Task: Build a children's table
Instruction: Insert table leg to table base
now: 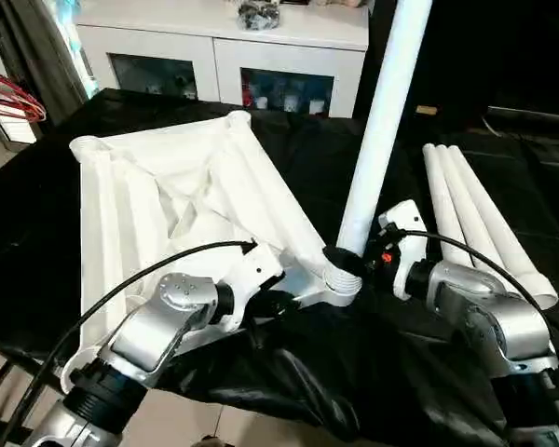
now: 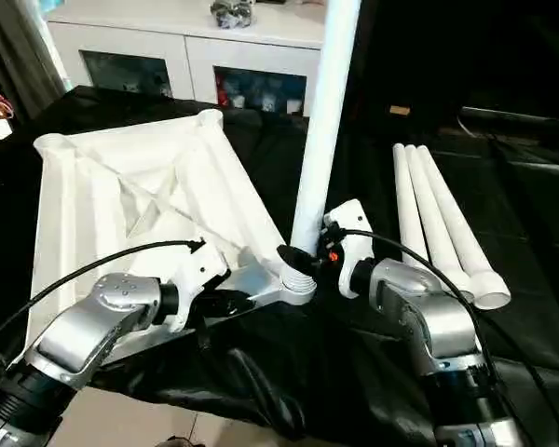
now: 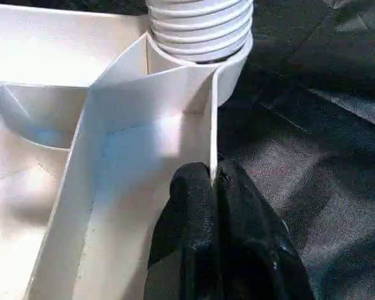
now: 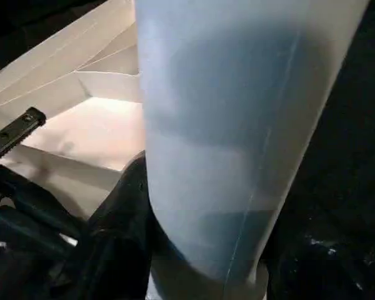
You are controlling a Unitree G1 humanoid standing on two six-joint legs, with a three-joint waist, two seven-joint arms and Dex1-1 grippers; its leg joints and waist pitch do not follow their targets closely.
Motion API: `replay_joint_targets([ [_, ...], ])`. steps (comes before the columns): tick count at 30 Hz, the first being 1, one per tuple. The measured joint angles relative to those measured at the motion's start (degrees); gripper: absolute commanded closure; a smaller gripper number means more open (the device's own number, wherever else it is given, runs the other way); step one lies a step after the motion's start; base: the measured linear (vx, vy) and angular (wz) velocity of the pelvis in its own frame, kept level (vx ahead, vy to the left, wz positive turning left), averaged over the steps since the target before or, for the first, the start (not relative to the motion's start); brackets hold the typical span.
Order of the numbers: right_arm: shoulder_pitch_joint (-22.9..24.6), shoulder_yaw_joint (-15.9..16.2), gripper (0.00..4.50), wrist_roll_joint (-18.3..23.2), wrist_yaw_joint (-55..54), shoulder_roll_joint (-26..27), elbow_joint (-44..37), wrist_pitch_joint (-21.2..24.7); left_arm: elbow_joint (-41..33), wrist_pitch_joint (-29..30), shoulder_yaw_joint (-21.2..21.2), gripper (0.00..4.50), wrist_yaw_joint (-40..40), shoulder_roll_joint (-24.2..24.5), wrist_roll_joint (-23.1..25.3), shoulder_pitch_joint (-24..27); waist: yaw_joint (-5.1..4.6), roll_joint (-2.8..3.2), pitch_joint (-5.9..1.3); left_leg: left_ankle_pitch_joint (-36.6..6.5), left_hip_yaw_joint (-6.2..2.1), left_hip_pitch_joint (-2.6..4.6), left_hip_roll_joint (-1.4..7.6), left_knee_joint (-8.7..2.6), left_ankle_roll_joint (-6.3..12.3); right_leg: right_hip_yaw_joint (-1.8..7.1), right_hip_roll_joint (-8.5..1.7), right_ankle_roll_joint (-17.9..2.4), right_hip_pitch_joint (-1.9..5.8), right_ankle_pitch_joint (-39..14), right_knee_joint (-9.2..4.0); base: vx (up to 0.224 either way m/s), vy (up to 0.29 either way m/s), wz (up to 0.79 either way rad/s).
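— Tabletop (image 1: 168,196), where is it?

— Upside down on the black sheet (image 1: 289,130), ribbed underside up, with a round socket at each corner. It sits left of centre, in front of the white cabinet (image 1: 224,47).

— And the legs?

— One leg (image 1: 382,121) stands nearly upright in the near corner socket (image 1: 340,279), leaning slightly to the right at its top. Its ridged end shows at the socket in the left wrist view. Three more legs (image 1: 475,214) lie side by side on the sheet to the right, well apart from the top.

— What is the left gripper (image 3: 214,187) doing?

— Its two black fingers are pinched tight on a thin upright rib of the tabletop, just beside that socket.

— And the right gripper (image 1: 363,256)?

— It is at the foot of the standing leg. In the right wrist view one black finger (image 4: 122,219) lies against the leg's side, so it appears closed around the leg, just above the socket.
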Motion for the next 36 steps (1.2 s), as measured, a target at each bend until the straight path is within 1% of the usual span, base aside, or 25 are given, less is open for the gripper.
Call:
replay_joint_targets([
  [6, -0.2, 0.3, 2.61, -0.1, 1.3, -0.4, 0.7, -0.7, 1.1, -2.6, -0.4, 4.50, -1.3, 0.4, 0.3, -0.2, 0.06, 0.00, 0.00, 0.0, 0.01, 0.00, 0.00, -0.01, 0.00, -0.01, 0.00, 0.0, 0.00, 0.0, 0.00, 0.000, 0.000, 0.00],
  [11, -0.2, 0.2, 2.61, -0.5, 2.0, -0.6, 1.8, -2.3, 4.5, -5.5, -0.7, 4.50, -3.1, 0.0, 0.9, -1.8, 0.42, 0.02, -0.01, 0.0, 0.02, 0.02, 0.02, -0.01, -0.07, -0.01, 0.00, 0.0, 0.01, 0.0, 0.06, 0.000, 0.000, 0.00],
  [14, 0.0, -0.1, 2.61, -0.5, 2.0, -0.5, 2.3, -3.1, 5.7, -6.0, -0.7, 4.50, -3.5, -0.4, 1.1, -2.4, 0.68, 0.05, -0.02, 0.1, 0.03, 0.07, 0.04, -0.02, -0.11, -0.02, 0.00, 0.0, 0.01, 0.0, 0.15, 0.000, 0.000, 0.00],
  [19, 1.7, -2.0, 2.61, 0.3, 1.9, 0.3, 2.5, -4.8, 6.9, -6.5, -0.8, 4.50, -3.6, -0.5, 1.2, -3.0, 1.03, 0.20, -0.06, 0.1, 0.05, 0.09, 0.06, -0.10, -0.16, -0.04, 0.00, -0.1, 0.01, 0.0, 0.16, 0.000, 0.000, 0.00],
  [22, 3.9, -5.0, 2.61, 1.9, 1.5, 2.5, 4.3, -8.2, 9.3, -7.3, -0.8, 4.50, -3.6, -1.6, 1.5, -4.1, 1.27, 0.45, -0.15, 0.1, 0.08, 0.09, 0.06, -0.10, -0.16, -0.03, -0.02, -0.1, 0.05, 0.0, 0.15, 0.000, 0.000, 0.00],
  [23, 4.4, -5.6, 2.61, 2.3, 1.3, 2.9, 4.8, -9.4, 9.9, -7.8, -0.8, 4.50, -3.6, -1.9, 1.7, -4.3, 1.27, 0.66, -0.21, 0.1, 0.14, 0.09, 0.05, -0.09, -0.16, 0.00, -0.05, -0.1, 0.05, 0.1, 0.15, 0.000, 0.000, 0.00],
  [25, 4.6, -6.0, 2.61, 2.5, 1.2, 3.1, 5.4, -10.4, 10.7, -8.2, -0.8, 4.50, -3.6, -2.3, 1.9, -4.6, 1.29, 0.77, -0.27, 0.1, 0.17, 0.09, 0.05, -0.11, -0.16, -0.02, -0.06, -0.1, 0.07, 0.1, 0.15, 0.000, 0.000, 0.00],
  [28, 6.2, -7.2, 2.61, 3.5, 1.0, 4.1, 5.7, -12.3, 11.5, -8.4, -0.8, 4.50, -3.6, -2.6, 2.2, -5.0, 1.37, 0.81, -0.26, 0.1, 0.24, 0.09, 0.06, -0.22, -0.16, 0.00, -0.07, -0.1, 0.12, 0.1, 0.15, 0.000, 0.000, 0.00],
  [33, 7.9, -7.2, 2.61, 3.3, 0.7, 4.2, 5.2, -14.6, 12.7, -9.2, -0.9, 4.50, -3.9, -3.1, 2.3, -5.5, 1.49, 0.96, -0.27, 0.1, 0.27, 0.09, 0.06, -0.28, -0.16, 0.00, -0.08, -0.1, 0.18, 0.1, 0.12, 0.000, 0.000, 0.00],
  [36, 8.6, -5.9, 2.61, 1.4, 0.5, 3.4, 3.4, -15.6, 13.2, -9.8, -0.9, 4.50, -4.4, -3.1, 2.3, -5.7, 1.52, 1.11, -0.26, 0.1, 0.29, 0.08, 0.06, -0.33, -0.16, 0.02, -0.08, -0.1, 0.18, 0.0, 0.10, 0.000, 0.000, 0.00],
])
